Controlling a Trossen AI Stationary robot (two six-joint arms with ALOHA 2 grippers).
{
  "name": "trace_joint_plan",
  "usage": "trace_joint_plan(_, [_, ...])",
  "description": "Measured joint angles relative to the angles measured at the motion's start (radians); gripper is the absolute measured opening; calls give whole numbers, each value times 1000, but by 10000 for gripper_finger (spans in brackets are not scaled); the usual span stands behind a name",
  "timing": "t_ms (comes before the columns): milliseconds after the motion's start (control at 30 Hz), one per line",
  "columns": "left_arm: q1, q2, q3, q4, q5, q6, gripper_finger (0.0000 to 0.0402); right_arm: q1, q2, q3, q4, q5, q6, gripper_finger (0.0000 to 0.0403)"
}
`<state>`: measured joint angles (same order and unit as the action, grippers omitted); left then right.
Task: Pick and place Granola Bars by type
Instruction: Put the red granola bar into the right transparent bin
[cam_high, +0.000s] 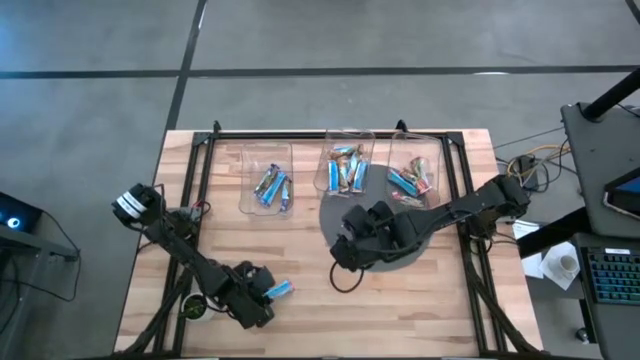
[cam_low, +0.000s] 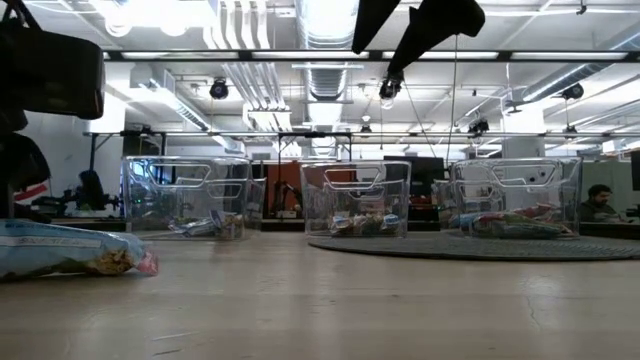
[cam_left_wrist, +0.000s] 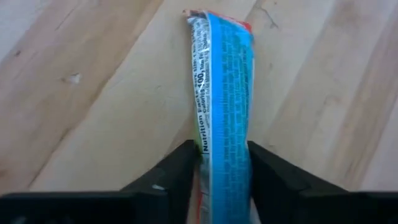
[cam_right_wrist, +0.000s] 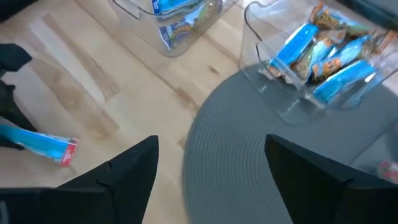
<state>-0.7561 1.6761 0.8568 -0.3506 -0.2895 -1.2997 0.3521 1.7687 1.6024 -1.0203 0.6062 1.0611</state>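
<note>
Now blue bar (cam_left_wrist: 224, 99) pinched between left pincer (cam_left_wrist: 222, 165).

We see three bins (cam_high: 267, 178) in a row along the table's (cam_high: 300, 250) far side; the middle and right ones sit on a round mat (cam_high: 400, 262).

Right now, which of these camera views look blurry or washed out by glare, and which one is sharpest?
Low view: the ceiling lights blow out white, and the near bar is soft. Right wrist view: mostly clear, the dark fingers and bins distinct. Left wrist view: sharpest, with print readable on the blue bar in the left gripper. High view: even light, no glare.
</note>
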Motion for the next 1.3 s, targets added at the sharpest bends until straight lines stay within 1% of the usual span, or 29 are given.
trace_joint_plan(100, [3,-16,-2,-19,-1,21,79,4,0,0,4,-26,59,278])
trace_joint_plan(167, [4,-28,-3,-40,-25,35,49,1,0,0,14,-89,100,272])
trace_joint_plan(233, [5,-50,-5,-61,-71,56,25,-9,0,-7,54,-161,106,266])
trace_joint_plan(300, [1,-80,-4,-57,-144,95,13,-22,0,-32,158,-244,69,260])
trace_joint_plan(400, [-7,-136,-4,-55,-261,164,13,-47,0,-87,409,-409,-36,249])
trace_joint_plan(467, [-6,-175,-3,-46,-301,226,18,-61,0,-130,590,-480,-74,242])
trace_joint_plan(500, [-4,-192,-3,-42,-310,258,19,-67,0,-151,661,-496,-81,239])
trace_joint_plan(567, [6,-223,-3,-43,-339,311,19,-78,0,-176,721,-502,-81,233])
trace_joint_plan(633, [19,-247,-3,-47,-377,332,15,-88,0,-187,720,-502,-79,231])
trace_joint_plan(733, [41,-280,-3,-43,-409,365,12,-91,0,-206,717,-502,-78,232])
trace_joint_plan(933, [101,-298,1,-24,-409,484,13,-88,0,-213,722,-542,-77,240])
trace_joint_plan(1167, [157,-291,26,40,-370,616,13,-91,0,-216,737,-536,-74,235])
trace_joint_plan(1300, [189,-291,25,61,-356,652,13,-92,0,-216,771,-535,-74,237])
